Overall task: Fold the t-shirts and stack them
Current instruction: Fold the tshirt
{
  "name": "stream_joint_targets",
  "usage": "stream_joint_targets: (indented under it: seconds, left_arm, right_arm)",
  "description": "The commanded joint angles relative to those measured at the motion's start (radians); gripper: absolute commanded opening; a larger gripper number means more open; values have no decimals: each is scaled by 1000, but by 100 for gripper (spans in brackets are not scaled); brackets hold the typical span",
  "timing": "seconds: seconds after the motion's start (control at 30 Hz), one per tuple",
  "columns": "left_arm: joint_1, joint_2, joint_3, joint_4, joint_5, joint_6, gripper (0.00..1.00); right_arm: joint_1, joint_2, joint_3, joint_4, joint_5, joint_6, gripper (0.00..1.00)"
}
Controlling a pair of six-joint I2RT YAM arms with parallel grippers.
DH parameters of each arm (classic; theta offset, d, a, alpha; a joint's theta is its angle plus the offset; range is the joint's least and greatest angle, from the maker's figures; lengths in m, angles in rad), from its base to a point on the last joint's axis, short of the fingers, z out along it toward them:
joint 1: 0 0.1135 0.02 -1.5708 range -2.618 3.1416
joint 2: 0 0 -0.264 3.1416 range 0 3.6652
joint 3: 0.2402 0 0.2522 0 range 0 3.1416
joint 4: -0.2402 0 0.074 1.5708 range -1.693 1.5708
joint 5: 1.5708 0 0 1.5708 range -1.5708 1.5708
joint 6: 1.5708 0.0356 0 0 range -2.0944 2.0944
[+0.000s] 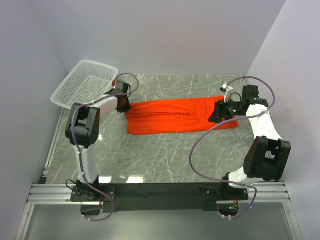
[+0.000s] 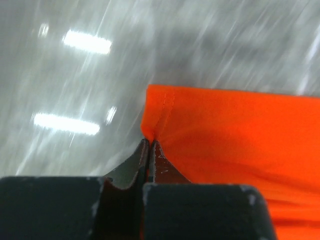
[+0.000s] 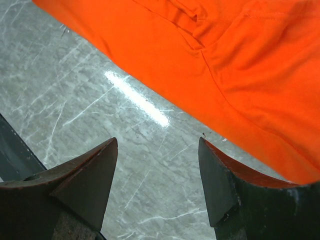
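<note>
The folding step seems to be in hand: the plain orange-red t-shirt (image 1: 177, 116) of soft cloth is laid as a long band on the grey marbled table (image 1: 165, 155), reaching from one hand to the other. The left hand (image 2: 149, 146) is clenched on the hemmed corner of the t-shirt, and the cloth is spread in front of it and to its right. The right hand (image 3: 157, 150) is released and nothing is held in it; the other end of the cloth lies just ahead of its fingers. Next, this end probably must be grasped, so that both ends can be lifted and folded over evenly.
</note>
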Motion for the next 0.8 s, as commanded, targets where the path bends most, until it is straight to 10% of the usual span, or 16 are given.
stream_joint_targets:
  seconds: [0.0,0.3,0.53,0.77]
  left_arm:
    - [-1,-120,-196,-68,8,-74,1]
    - [-1,-462,-613,-41,40,-287,1]
    - [5,-511,-558,-100,-26,-266,1]
    - [28,-562,-490,-116,-52,-218,45]
  right_arm:
    - [11,-27,-1,-25,-31,-36,72]
    - [41,-1,-21,31,-3,14,72]
    - [109,19,-46,59,66,72,72]
    - [236,39,-92,-22,-17,-98,71]
